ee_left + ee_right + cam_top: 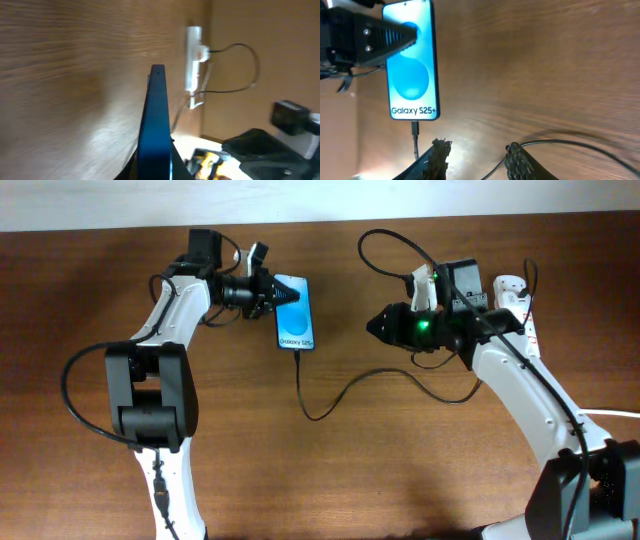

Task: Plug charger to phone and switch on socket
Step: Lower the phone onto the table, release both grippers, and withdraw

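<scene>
Charger (415,131) is sitting plugged into phone (412,75); left gripper (288,293) is clamping it, right gripper (476,147) is hanging open, empty; socket (193,65) is awaiting switching.

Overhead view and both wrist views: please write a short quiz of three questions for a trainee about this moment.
1. True or false: the thin black charger cable is plugged into the slim blue-screened phone.
2. The tip of the left pincer lies over what? A the phone's screen; B the white power strip; C the bare wooden table.
3. Fill in: the right pincer has its jaws ____.
Key: 1 true; 2 A; 3 open.
</scene>
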You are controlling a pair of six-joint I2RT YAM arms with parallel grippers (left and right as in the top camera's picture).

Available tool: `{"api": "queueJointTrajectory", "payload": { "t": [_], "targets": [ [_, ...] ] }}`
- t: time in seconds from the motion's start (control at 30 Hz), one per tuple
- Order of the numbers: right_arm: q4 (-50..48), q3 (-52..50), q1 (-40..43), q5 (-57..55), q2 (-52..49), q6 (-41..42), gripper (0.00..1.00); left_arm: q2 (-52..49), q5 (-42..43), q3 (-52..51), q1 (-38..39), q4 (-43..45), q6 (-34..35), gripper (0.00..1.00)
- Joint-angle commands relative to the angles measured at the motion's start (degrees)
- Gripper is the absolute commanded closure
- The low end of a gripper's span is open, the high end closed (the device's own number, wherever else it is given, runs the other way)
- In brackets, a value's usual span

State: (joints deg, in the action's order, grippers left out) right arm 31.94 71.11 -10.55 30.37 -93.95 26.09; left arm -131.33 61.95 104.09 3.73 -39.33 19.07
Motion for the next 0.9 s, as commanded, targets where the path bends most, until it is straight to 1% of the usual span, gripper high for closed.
{"api": "queueJointTrajectory", "payload": {
  "t": [0.0, 0.03, 0.1, 0.17, 0.37, 0.73, 0.77, 0.87],
  "targets": [
    [0.8, 1.0, -1.2, -5.6, 1.0, -1.9, 0.59, 0.0, -10.8, 0.1, 0.0, -5.8, -7.5, 1.00],
    [0.8, 1.0, -1.6, -5.8, 1.0, -1.9, 0.59, 0.0, -13.4, 0.1, 0.0, -7.0, -8.7, 1.00],
    [0.9, 1.0, -2.0, -6.7, 1.0, -1.8, 0.59, 0.0, -15.1, 0.1, 0.0, -6.9, -8.7, 1.00],
    [0.9, 1.0, -2.0, -6.7, 1.0, -1.9, 0.60, -0.2, -20.2, -0.1, 0.0, -6.9, -8.7, 1.00],
    [0.8, 1.0, -2.0, -7.1, 1.0, -1.9, 0.60, -4.2, -20.4, -0.1, 0.0, -6.7, -8.7, 1.00],
    [0.2, 1.0, -2.0, -7.1, 1.0, -1.8, 0.60, -4.2, -21.3, -0.1, 0.0, -6.9, -8.5, 0.99],
    [0.2, 1.0, -2.0, -7.1, 1.0, -1.9, 0.60, -4.2, -21.3, -0.1, 0.0, -7.1, -8.5, 0.96],
    [0.2, 1.0, -2.0, -7.1, 1.0, -1.9, 0.60, -4.2, -21.8, -0.1, 0.0, -7.8, -8.5, 0.81]
  ]
}}
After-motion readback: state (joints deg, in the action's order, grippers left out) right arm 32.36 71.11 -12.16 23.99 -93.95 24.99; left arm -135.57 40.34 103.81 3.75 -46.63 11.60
